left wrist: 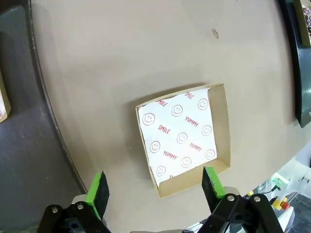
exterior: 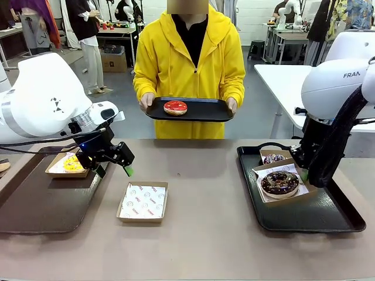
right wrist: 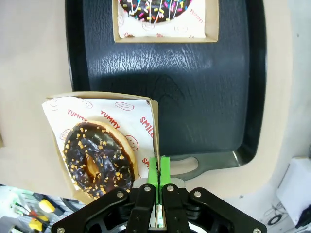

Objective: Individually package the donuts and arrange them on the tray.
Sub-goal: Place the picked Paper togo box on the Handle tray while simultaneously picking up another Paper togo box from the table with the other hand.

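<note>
Grey floor (exterior: 120, 99) behind, a white table (exterior: 287, 82) at right, what looks like a stool (exterior: 256, 47) beyond.

Box (exterior: 142, 201) mid-table; left tray (exterior: 35, 205) at nine o'clock, right tray (exterior: 304, 216) at three, both holding boxed donuts (exterior: 279, 182); person's tray (exterior: 205, 110) at twelve.

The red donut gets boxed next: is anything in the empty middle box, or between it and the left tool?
Nothing visible. The empty box holds only its printed paper; the open left tool hangs above it with nothing between. The red donut lies on the person's tray.
</note>
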`<state>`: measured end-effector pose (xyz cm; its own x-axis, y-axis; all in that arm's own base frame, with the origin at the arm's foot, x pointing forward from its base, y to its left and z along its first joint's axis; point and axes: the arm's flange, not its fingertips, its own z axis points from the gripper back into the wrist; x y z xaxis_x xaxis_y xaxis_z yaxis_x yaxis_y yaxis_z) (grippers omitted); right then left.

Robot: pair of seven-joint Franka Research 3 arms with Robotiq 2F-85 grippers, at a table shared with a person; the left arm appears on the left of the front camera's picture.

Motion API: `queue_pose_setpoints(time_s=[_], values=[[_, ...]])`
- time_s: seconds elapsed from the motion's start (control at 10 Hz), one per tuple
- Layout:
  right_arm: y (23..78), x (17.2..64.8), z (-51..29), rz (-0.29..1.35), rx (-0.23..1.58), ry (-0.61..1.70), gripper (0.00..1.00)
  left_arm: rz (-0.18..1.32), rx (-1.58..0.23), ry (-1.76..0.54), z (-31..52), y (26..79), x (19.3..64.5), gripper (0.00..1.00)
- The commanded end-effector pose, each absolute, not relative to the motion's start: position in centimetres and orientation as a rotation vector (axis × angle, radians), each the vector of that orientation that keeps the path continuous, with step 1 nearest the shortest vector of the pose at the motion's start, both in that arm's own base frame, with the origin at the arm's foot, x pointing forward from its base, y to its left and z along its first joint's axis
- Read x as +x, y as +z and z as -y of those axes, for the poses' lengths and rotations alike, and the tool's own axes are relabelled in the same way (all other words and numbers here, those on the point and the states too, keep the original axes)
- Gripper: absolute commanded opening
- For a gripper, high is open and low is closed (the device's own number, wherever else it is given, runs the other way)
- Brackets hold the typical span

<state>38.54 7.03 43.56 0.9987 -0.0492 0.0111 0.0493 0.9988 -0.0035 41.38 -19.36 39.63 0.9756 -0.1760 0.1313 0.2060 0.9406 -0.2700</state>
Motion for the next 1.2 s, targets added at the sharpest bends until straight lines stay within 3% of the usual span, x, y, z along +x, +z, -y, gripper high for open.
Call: queue_pose_setpoints(time_s=[0.0,0.5,1.1], values=[[41.9,37.7,-5.4,0.032,-0.009,-0.028,0.01,0.09,-0.283,-0.139,20.8,39.6,41.9,1.0],[38.6,37.3,-2.3,0.029,0.039,-0.06,0.01,0.04,-0.069,-0.049,24.7,37.7,41.5,1.0],[36.2,38.1,-1.7,0.009,0.068,-0.059,0.01,0.028,-0.023,0.02,25.4,35.4,42.5,1.0]])
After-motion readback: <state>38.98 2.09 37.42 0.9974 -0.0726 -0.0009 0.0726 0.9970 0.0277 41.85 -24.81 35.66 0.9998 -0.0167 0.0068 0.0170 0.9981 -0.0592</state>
